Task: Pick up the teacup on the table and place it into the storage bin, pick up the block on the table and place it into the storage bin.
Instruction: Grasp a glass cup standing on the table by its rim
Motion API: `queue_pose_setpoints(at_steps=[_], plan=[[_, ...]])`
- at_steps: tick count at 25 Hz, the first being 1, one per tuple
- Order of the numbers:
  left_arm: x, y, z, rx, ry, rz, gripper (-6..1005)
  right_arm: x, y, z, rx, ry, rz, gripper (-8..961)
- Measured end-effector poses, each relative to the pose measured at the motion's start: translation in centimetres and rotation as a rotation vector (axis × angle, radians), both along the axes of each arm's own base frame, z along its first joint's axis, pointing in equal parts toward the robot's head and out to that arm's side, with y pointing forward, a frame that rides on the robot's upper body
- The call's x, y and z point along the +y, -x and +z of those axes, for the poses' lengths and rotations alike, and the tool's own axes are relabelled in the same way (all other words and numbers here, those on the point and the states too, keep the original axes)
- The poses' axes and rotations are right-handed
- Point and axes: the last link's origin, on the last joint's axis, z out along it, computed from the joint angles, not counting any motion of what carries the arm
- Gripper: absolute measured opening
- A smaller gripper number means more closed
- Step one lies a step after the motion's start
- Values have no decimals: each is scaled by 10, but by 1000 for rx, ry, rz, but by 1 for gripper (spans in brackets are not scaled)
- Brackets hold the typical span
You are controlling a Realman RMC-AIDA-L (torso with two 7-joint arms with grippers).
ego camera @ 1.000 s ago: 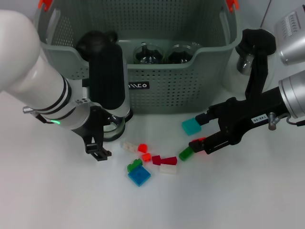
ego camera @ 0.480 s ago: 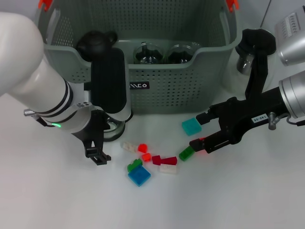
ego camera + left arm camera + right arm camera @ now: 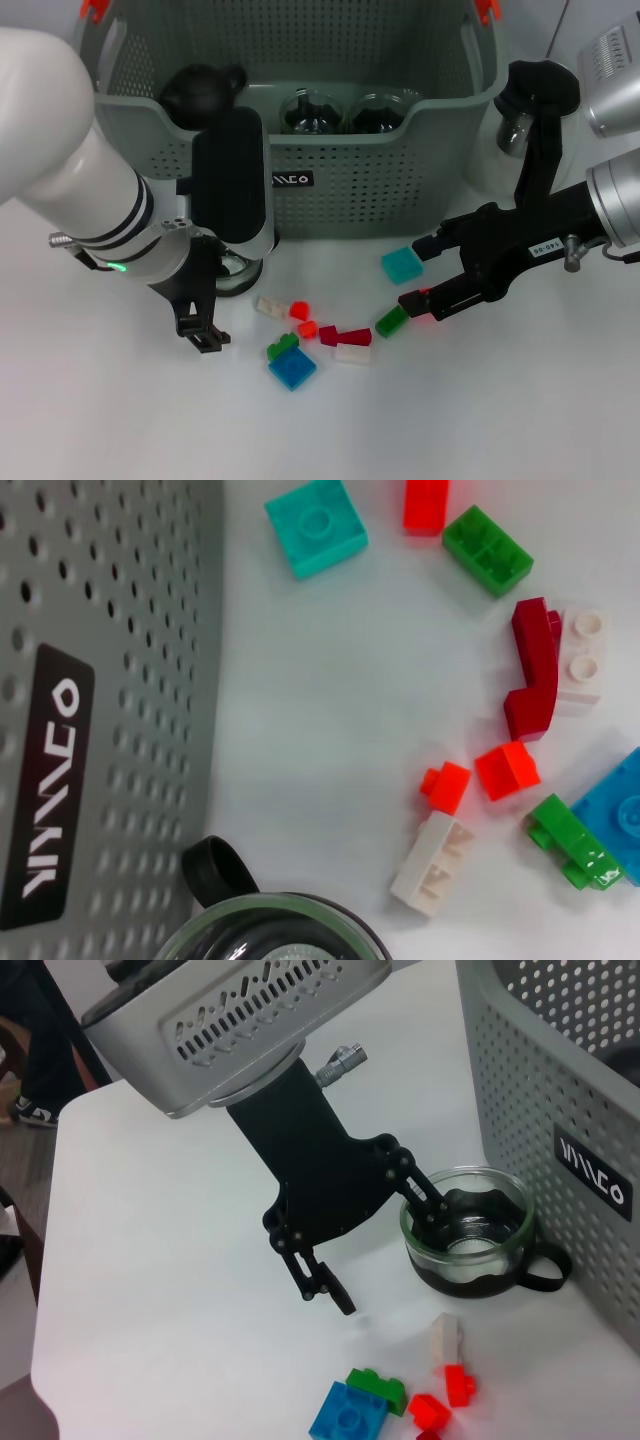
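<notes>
A clear glass teacup (image 3: 238, 272) with a dark handle stands on the white table against the front wall of the storage bin (image 3: 350, 180). My left gripper (image 3: 215, 305) is open at the cup: in the right wrist view one finger (image 3: 422, 1203) reaches over the teacup's (image 3: 470, 1232) rim and the other (image 3: 325, 1282) hangs outside it. Several small blocks lie in front of the bin, among them a teal block (image 3: 402, 264), a green block (image 3: 391, 321) and a blue block (image 3: 292, 369). My right gripper (image 3: 420, 272) is open beside the teal block, well above the table.
Two glass cups (image 3: 340, 110) and a dark rounded object (image 3: 198, 88) sit inside the bin. Another glass piece (image 3: 512, 132) stands right of the bin, behind my right arm. The left wrist view shows the bin's black label (image 3: 45, 780) and the scattered blocks (image 3: 540, 670).
My left gripper has shifted slightly toward the table's front at the teacup. The right arm and the blocks have not moved.
</notes>
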Motion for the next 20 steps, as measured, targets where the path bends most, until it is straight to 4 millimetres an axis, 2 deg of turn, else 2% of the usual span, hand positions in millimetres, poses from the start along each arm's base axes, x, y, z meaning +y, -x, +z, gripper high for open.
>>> queue_pose_setpoints(at_steps=[9,20], plan=[[1,2,2,8,-11,11,766,0,0,0,0,-1,1,895],[2,3,0,25,-7,18,347,0,1,0,1,-2,2,894]])
